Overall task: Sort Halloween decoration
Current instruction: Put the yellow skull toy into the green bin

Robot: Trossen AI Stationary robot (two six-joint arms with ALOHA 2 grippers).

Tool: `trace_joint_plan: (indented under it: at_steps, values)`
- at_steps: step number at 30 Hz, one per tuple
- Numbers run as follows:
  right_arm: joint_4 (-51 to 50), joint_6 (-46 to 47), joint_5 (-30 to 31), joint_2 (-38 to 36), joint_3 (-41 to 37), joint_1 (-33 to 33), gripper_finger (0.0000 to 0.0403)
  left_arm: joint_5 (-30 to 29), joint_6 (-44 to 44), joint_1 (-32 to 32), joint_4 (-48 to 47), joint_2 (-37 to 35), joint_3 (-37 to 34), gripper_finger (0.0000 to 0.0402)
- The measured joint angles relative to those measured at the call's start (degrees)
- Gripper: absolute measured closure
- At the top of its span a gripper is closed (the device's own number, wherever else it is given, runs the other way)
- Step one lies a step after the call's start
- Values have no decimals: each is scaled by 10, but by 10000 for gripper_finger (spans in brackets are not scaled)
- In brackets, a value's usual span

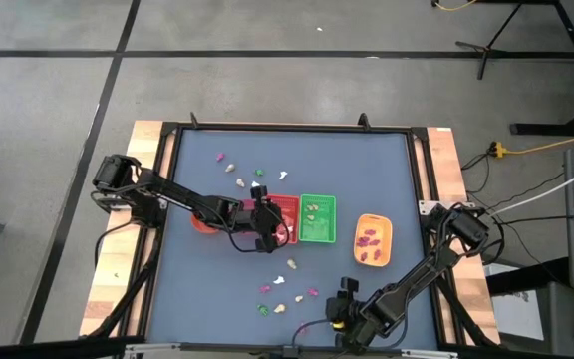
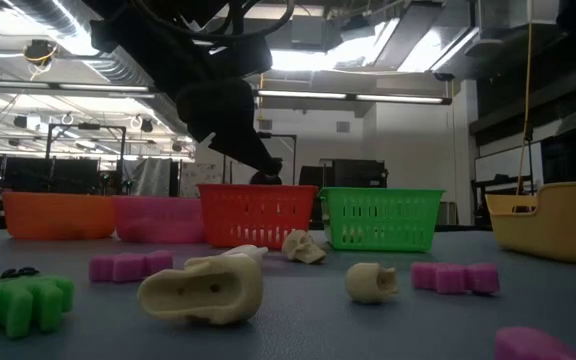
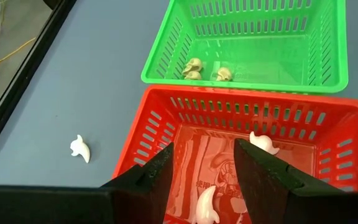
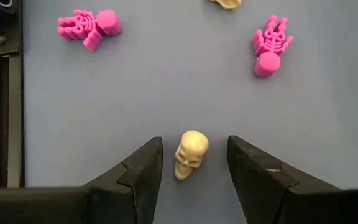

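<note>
The left gripper [image 3: 204,171], jaws apart and empty, is poised over the red basket [image 3: 160,127] (white ghosts [image 3: 263,142] already lie inside). The right gripper [image 4: 194,163], jaws parted, is set around a cream skull [image 4: 190,152] on the table, apparently for pickup.

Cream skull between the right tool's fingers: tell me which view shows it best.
The right wrist view: the cream skull lies large and unobstructed on the table between the open right tool. The high view shows only the arm there. The low view shows cream trinkets, none certainly this one. The left wrist view misses it.
</note>
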Motion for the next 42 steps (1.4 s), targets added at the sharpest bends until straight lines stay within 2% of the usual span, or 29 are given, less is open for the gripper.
trace_joint_plan:
  at_steps: [12, 22, 27, 34, 42]
  values:
    - [-3, 0, 2, 0, 1, 0, 226, 0, 0, 0, 0, 0, 0, 250]
    - [-4, 0, 3, 0, 1, 0, 318, 0, 0, 0, 0, 0, 0, 250]
    - [-4, 0, 3, 0, 1, 0, 349, 0, 0, 0, 0, 0, 0, 250]
    - [-9, -1, 4, -5, 2, -1, 352, 0, 0, 0, 0, 0, 0, 250]
    - [-109, -97, 15, -24, 48, -28, 347, 0, 0, 0, 1, 0, 0, 250]
